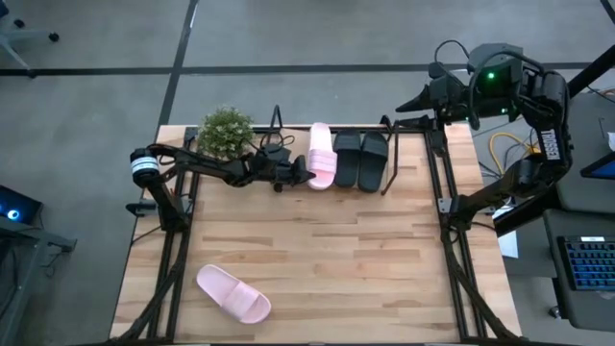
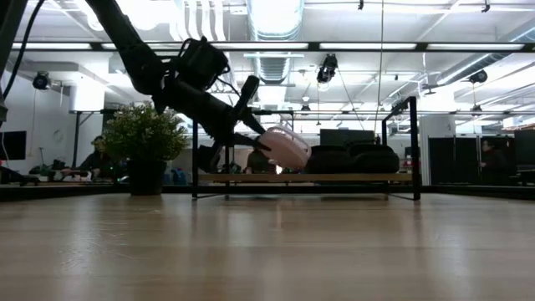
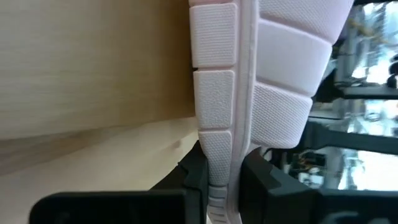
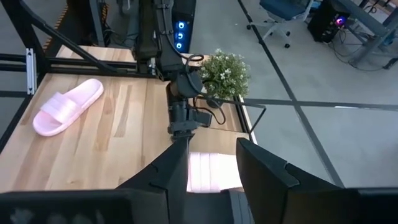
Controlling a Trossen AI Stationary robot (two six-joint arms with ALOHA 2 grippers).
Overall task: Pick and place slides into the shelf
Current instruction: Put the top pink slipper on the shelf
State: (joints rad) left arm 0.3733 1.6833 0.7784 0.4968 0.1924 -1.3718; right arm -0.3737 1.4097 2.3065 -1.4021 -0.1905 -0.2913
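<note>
One pale pink slide (image 1: 322, 154) is over the left part of the shelf (image 2: 359, 177) at the table's far edge, tilted, and my left gripper (image 1: 306, 175) is shut on it from the left. Two black slides (image 1: 359, 160) rest side by side on the shelf board to its right. The other pink slide (image 1: 233, 293) lies flat on the tabletop near the front left. My right gripper (image 1: 411, 100) hangs high beyond the table's far right corner. It is open, with nothing between its fingers. My left gripper pinches a narrow textured edge of the pink slide (image 3: 221, 158) between its two fingers (image 3: 194, 174). It comes nearly level from the table's left side, at the slide's near end (image 1: 313, 177). The slide is tilted over the shelf board. Whether it touches the board I cannot tell.
A small potted plant (image 1: 226, 132) stands at the far left beside the shelf, close behind my left arm. The tabletop (image 1: 327, 259) between the shelf and the loose pink slide is bare wood. Black frame rails run along the table's left and right sides.
</note>
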